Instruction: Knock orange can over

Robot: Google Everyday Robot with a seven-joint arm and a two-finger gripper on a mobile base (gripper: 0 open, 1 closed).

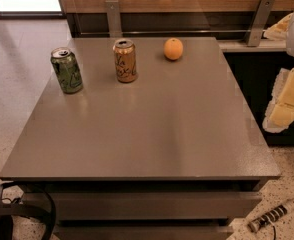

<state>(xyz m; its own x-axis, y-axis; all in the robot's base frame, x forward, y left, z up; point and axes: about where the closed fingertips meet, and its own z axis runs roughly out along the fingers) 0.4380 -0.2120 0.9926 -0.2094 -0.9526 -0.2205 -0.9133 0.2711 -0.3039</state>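
The orange can stands upright near the back of the grey table, left of centre. It is orange-tan with dark cursive lettering and a silver top. My gripper shows as pale yellow-white parts at the right edge of the view, off the table's right side and far from the can.
A green can stands upright to the left of the orange can. A round orange fruit sits to its right near the back edge. A wooden wall with metal brackets runs behind. Black cables lie on the floor at lower left.
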